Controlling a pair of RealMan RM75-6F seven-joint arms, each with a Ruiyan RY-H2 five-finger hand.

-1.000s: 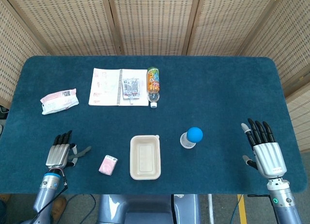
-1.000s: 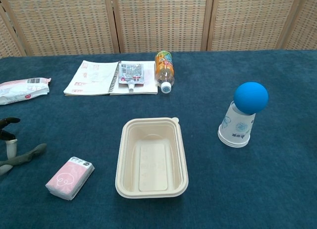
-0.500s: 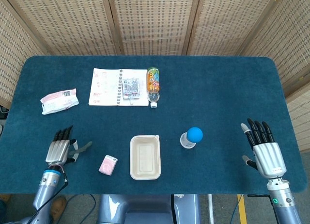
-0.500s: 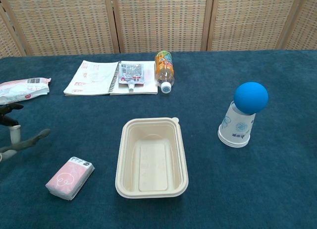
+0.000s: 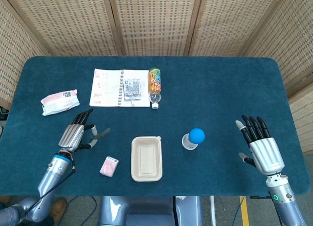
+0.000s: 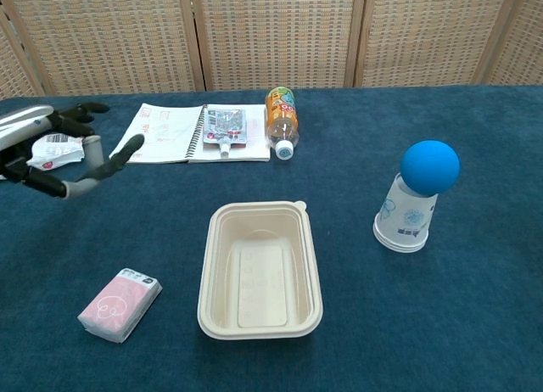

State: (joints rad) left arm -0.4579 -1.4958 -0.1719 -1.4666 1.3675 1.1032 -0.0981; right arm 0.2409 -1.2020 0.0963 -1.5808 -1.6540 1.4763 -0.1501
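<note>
Head view shows the left hand [image 5: 77,134] raised above the blue cloth table [image 5: 220,84] at the near left, fingers spread and holding a long dark green object. Nearest to it lies a small pink tissue packet [image 5: 109,166], just near and right of the hand and apart from it. Right of the packet sits a cream rectangular food tray [image 5: 146,158], open side up. Further right, a blue ball [image 5: 196,135] rests on top of an upturned white paper cup [image 5: 188,142]. At the near right edge, the right hand [image 5: 259,145] lies open with straight, parted fingers, touching nothing. On the far side lies an open spiral notebook [image 5: 107,87] with a small silver pouch [image 5: 131,89] on its right page, an orange drink bottle [image 5: 154,86] on its side just beside it. A white and pink snack bag [image 5: 59,101] lies at the far left.
</note>
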